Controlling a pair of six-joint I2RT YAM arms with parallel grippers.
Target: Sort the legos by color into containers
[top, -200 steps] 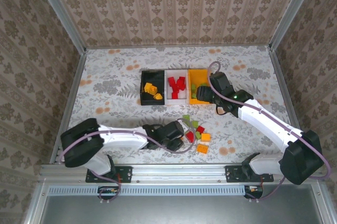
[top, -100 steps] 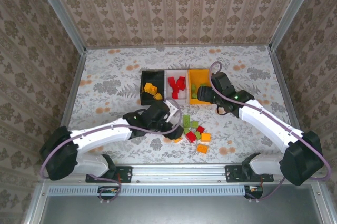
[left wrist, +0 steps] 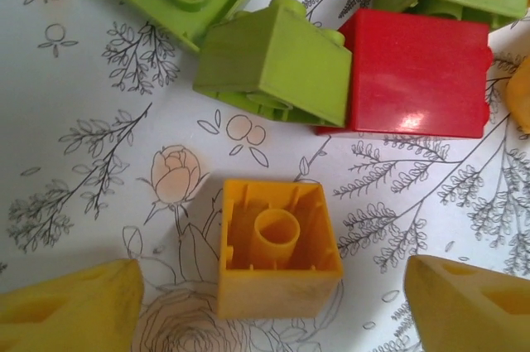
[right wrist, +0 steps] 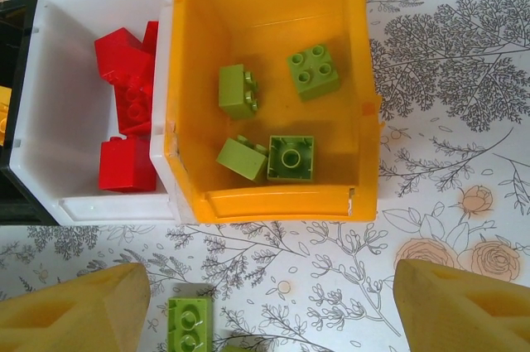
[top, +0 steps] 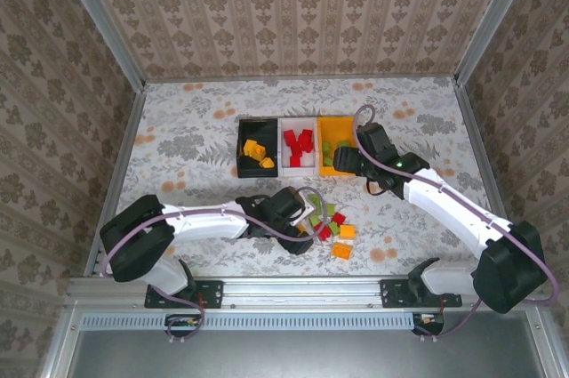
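Mostly glossy, blocky plastic legos (left wrist: 414, 70)

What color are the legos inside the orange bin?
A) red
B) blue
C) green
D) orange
C: the four legos lying in the orange bin are all light green.

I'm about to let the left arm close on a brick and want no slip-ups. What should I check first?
1. Left gripper open: ok.
2. Orange brick between its fingers: ok, lying hollow side up.
3. Neighbours outside the grasp: ok, green brick and red brick lie apart from it.
4. Black bin holds the orange ones: ok.
5. Right gripper out of the way: ok, open, by the orange bin.
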